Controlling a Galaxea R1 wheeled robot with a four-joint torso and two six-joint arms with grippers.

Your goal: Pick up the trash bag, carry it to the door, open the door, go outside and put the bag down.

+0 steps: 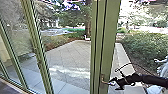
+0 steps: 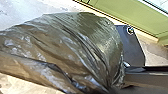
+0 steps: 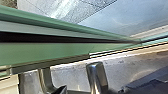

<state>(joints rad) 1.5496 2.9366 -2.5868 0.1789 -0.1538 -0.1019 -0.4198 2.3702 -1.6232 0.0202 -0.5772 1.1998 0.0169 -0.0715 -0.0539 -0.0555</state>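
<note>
My right gripper [image 1: 117, 83] is at the metal handle [image 1: 102, 79] of the green-framed door [image 1: 109, 47] in the head view, close against the lever. The right wrist view has the bent metal handle [image 3: 97, 76] below the green door frame [image 3: 50, 53], with a dark piece of the right gripper [image 3: 61, 90] beside it. A shiny dark trash bag [image 2: 67, 47] spreads large across the left wrist view. Its folds draw together at my left gripper [image 2: 113, 88], which is shut on it.
Glass panels in green frames [image 1: 37, 50] stand left of the door. Beyond the glass lie a paved yard [image 1: 70, 60], a tree trunk [image 1: 88, 22] and green bushes [image 1: 145, 45]. A white object [image 1: 163, 67] stands at the right edge, behind my right arm.
</note>
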